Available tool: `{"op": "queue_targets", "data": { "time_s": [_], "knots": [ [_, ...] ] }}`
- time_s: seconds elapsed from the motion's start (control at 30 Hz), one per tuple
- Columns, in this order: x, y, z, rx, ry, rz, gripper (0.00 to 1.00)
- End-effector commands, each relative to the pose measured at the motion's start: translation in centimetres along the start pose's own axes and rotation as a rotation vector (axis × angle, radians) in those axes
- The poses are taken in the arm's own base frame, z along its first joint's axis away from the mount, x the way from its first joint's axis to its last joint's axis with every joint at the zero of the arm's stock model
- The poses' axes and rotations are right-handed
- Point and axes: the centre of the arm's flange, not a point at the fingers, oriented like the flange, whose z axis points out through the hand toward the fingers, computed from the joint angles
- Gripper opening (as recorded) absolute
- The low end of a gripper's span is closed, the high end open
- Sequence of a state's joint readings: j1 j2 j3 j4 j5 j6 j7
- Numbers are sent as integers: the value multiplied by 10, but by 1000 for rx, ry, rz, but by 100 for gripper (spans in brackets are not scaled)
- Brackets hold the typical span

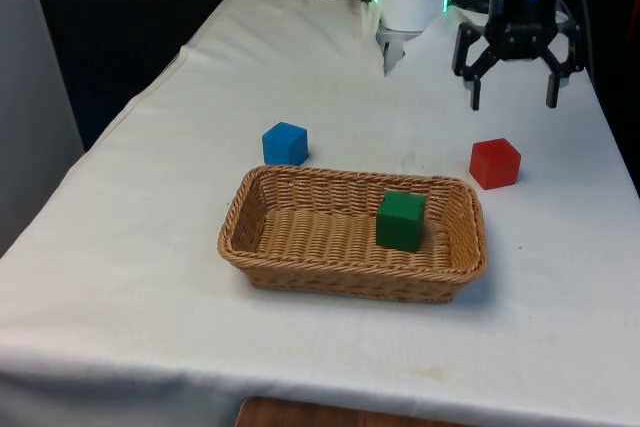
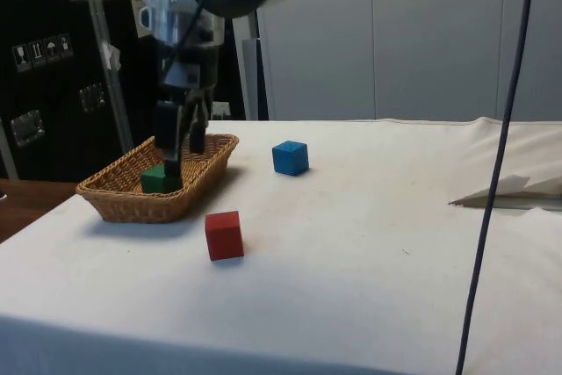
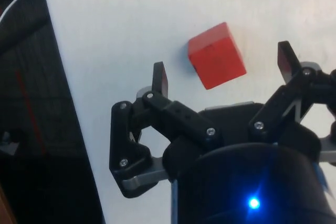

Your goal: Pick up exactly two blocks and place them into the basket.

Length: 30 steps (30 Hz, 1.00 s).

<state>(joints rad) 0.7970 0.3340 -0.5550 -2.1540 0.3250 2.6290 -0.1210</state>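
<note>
Hand (image 1: 512,102) hangs in the air over the far part of the surface (image 1: 150,247), on the front view's right, with its two fingers spread wide and nothing between them. Your red block (image 1: 495,163) sits on the white cloth below it and a little nearer the front camera — apart from the fingers, untouched. In the wrist view the same red block (image 3: 217,55) lies between the two fingertips (image 3: 160,78) but well beneath them, turned at an angle to the line of the fingers.

You have one green block (image 1: 401,220) already in the wicker basket (image 1: 300,267), resting on the basket floor toward its end on the front view's right. The basket stands in the middle of the surface, long side facing the front camera. The blue block (image 1: 285,143) rests on the cloth just behind the basket's far rim, toward the front view's left, not touching it.

From the side view the hand (image 2: 180,142) overlaps the basket (image 2: 123,204) in the picture — the red block (image 2: 224,234) stands clear on the cloth beside the basket, and the blue block (image 2: 290,157) lies well apart from it.
</note>
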Motion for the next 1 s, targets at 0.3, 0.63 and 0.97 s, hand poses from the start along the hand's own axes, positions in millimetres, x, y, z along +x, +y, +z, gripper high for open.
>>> {"op": "queue_targets", "data": {
  "time_s": [0.3, 0.63, 0.97],
  "knots": [
    [-22, -15, 19, 32, 10, -10, 100],
    [-29, -16, 41, 41, -4, -80, 100],
    [-38, -17, 67, 46, -22, -159, 100]
  ]
}}
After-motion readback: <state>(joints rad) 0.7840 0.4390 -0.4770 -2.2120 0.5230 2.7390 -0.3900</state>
